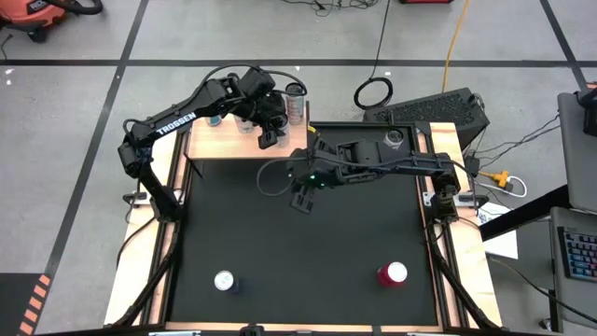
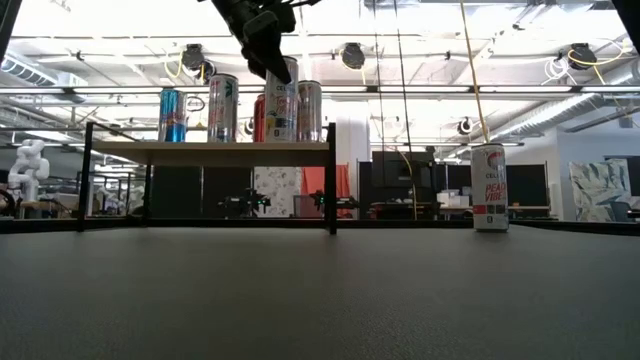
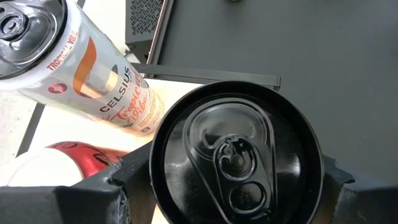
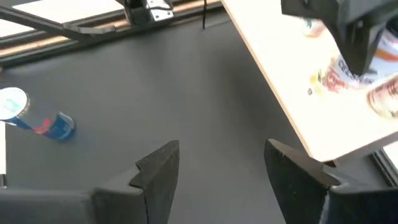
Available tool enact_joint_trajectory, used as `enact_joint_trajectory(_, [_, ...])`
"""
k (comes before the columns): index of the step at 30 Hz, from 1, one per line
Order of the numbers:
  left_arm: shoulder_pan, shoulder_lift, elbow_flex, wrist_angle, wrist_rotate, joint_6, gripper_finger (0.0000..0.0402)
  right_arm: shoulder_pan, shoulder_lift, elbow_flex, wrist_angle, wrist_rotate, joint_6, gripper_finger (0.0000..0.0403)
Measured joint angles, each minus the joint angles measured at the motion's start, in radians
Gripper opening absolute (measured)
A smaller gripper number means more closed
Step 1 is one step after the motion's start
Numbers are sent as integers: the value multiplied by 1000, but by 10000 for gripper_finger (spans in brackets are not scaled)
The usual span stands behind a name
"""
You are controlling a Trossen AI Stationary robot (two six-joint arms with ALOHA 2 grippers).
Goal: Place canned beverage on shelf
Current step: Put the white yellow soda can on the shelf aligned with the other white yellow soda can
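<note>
The shelf [image 1: 216, 142] stands at the table's far left, its board [image 2: 200, 147] on thin black legs. My left gripper [image 1: 269, 136] reaches over the board's right part, shut on a dark-topped can [image 3: 236, 155], also seen in the low view [image 2: 283, 112]. Several other cans stand upright on the board, among them a white Celsius can [image 3: 93, 81] and a red one [image 3: 74, 155]. My right gripper [image 4: 221, 171] hovers open over the table's middle [image 1: 303, 191], holding nothing. My left gripper pinches the can's upper wall just under the rim [image 3: 155, 163] between its two fingers [image 3: 124, 177], one on each side. The fingers come from above, slanting down. The can stands upright, its bottom level with the shelf board among the other cans.
On the black mat stand a white-topped blue can [image 1: 224, 280] near left, a red can [image 1: 392, 273] near right and another can [image 1: 395, 137] at the far right. Pale wooden rails run along the table's sides. Open mat lies between the two arms and the near cans.
</note>
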Motion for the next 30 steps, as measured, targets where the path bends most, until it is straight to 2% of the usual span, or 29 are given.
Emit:
enact_joint_trajectory(4, [0,0,0,0,0,-47,277,0,0,0,33,-1,-7,217])
enact_joint_trajectory(18, [0,1,-1,0,6,-49,277,0,0,0,97,-1,-9,217])
enact_joint_trajectory(26, [2,1,-1,1,-23,-49,277,0,0,0,101,-1,-10,217])
enact_joint_trajectory(30, [22,2,-2,-1,45,-48,277,0,0,0,101,-1,-9,217])
